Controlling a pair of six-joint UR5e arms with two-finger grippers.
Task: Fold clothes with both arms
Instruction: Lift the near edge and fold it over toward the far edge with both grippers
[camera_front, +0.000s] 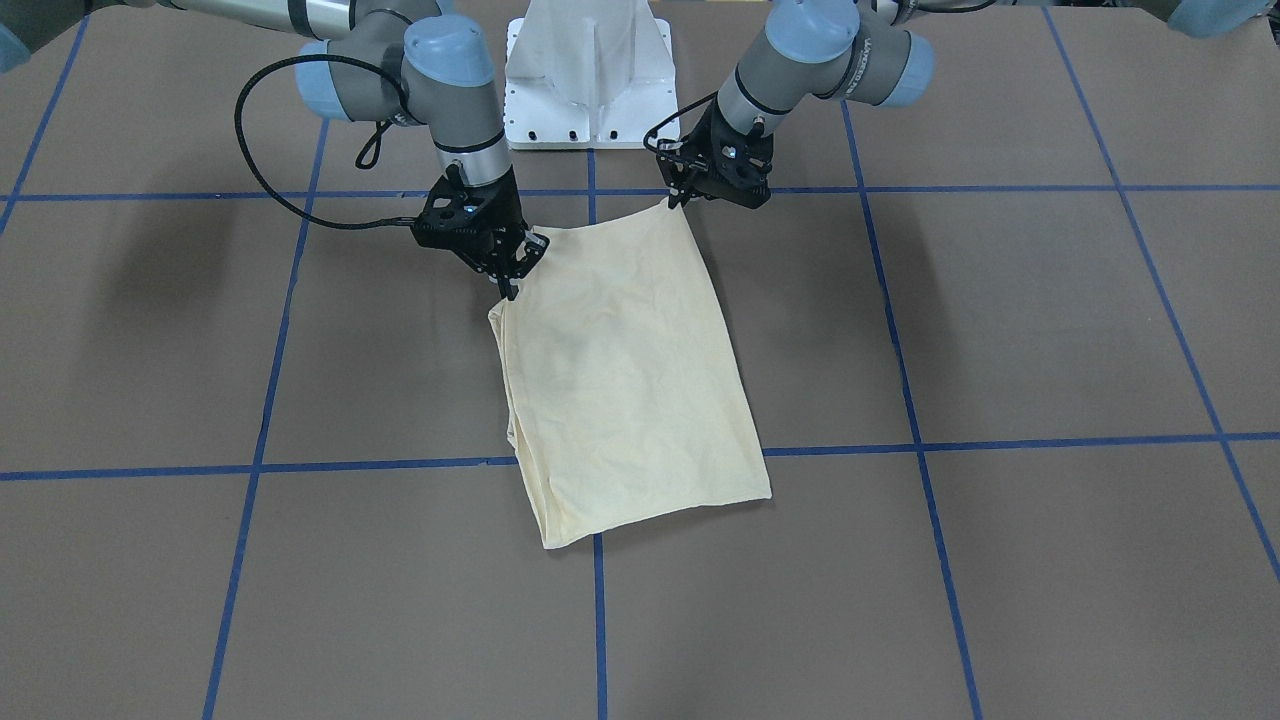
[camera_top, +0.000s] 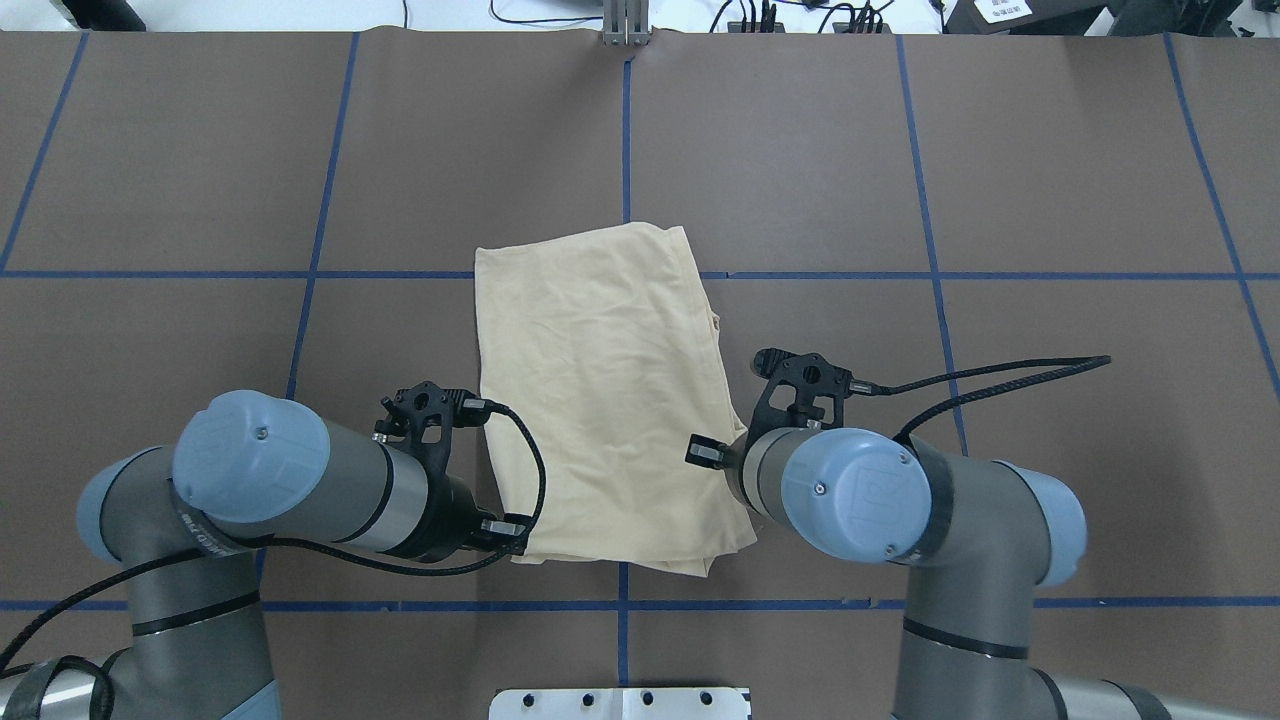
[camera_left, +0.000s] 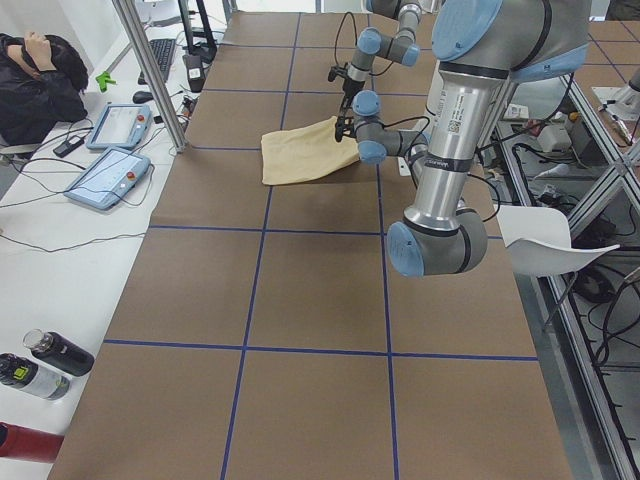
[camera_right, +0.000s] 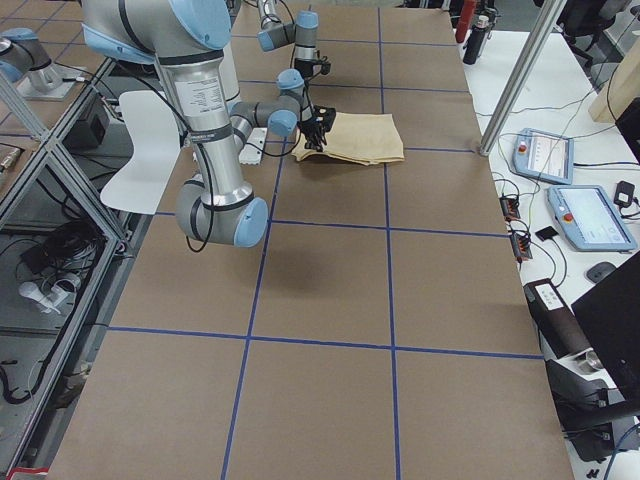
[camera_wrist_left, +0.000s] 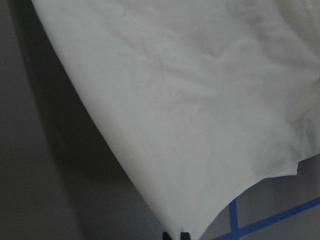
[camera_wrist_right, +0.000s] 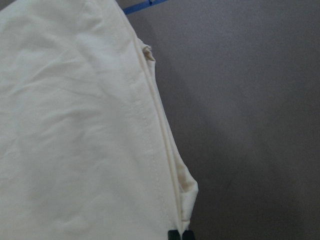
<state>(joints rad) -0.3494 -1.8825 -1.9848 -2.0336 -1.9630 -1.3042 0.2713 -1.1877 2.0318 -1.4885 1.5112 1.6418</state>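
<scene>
Folded shirt (camera_front: 630, 370) lay mid-worktop (camera_front: 1000, 330). Left claw (camera_front: 681, 197) and right claw (camera_front: 512, 272) each pinched a robot-side corner. You needed to lift both evenly, edge taut, then carry it squarely over the far edge.

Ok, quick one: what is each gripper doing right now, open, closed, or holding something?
Left gripper: closed, pinching a robot-side corner of the shirt.
Right gripper: closed, pinching the shirt's other robot-side corner.

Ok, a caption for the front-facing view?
Left gripper and right gripper each pinch a robot-side corner of the folded cream shirt.
</scene>
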